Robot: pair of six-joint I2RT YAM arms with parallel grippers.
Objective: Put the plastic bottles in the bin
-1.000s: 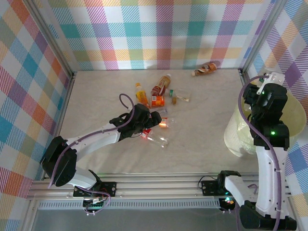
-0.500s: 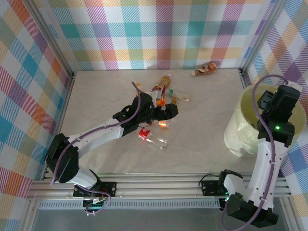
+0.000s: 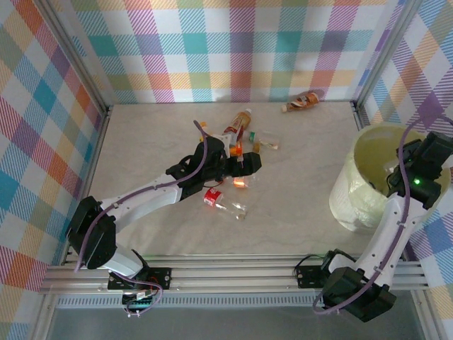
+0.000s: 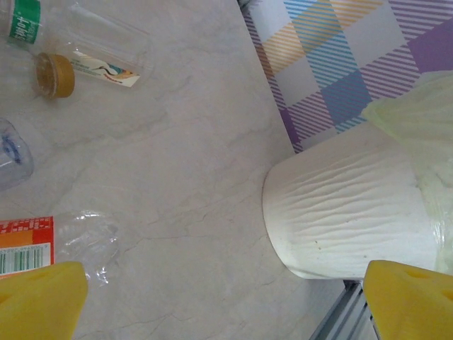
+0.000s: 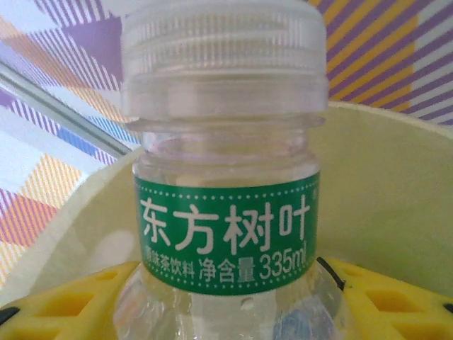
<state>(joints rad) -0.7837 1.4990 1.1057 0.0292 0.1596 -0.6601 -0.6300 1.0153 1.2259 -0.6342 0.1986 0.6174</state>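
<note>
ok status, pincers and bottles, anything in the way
Left pincer open, over the loose bottles. Right pincer gripping green-label bottle over the bin. Nothing blocking the drop.

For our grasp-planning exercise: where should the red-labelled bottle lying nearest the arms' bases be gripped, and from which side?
Grip the red-labelled bottle across its label, coming from straight above with the jaws spanning its width. It lies flat on its side, and its clear end looks crumpled.

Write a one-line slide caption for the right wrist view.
Clear green-labelled bottle with a pale cap, upright between the yellow fingers above the cream bin.
</note>
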